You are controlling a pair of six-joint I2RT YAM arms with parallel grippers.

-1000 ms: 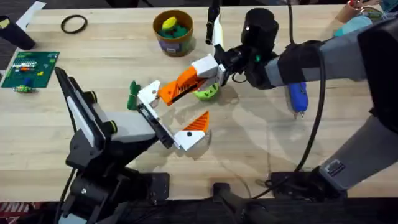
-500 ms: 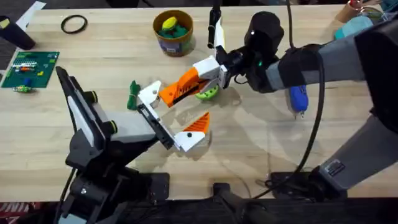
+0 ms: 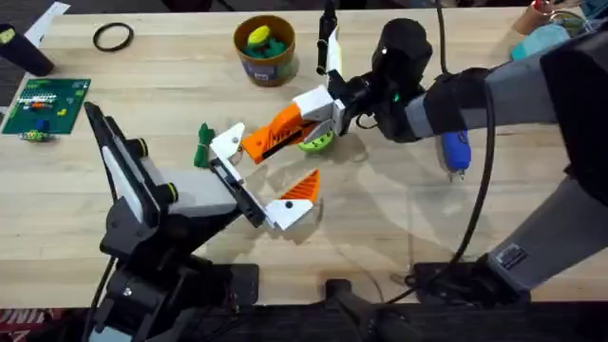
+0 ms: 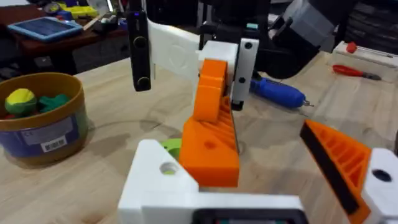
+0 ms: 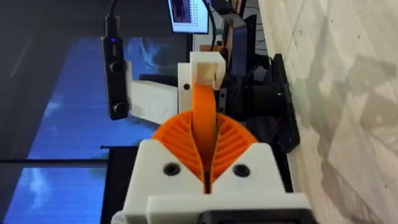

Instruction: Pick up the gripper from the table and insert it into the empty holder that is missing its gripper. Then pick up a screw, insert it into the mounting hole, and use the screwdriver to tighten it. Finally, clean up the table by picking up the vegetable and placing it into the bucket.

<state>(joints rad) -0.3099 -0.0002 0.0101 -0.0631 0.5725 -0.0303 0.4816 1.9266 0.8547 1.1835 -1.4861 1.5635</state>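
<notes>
STEP: insertion in hand | RIGHT: right gripper [image 3: 328, 106] clenched on orange body of the gripper [image 3: 277, 131] | POSITION: wide orange base end at the holder [image 3: 228, 142], beyond the fingers | LEFT: left gripper [image 3: 256, 180] released, presenting holder | NEXT: judged: align and seat; screw follows.

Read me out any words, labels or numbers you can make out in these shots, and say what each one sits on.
Nothing can be read for certain.
Dark lettering on the orange gripper: too blurred to read.
White sticker with a barcode on the bucket: print too small to read.
White print on the green circuit board: too small to read.
Lit screen behind the arms in the right wrist view: content unreadable.
</notes>
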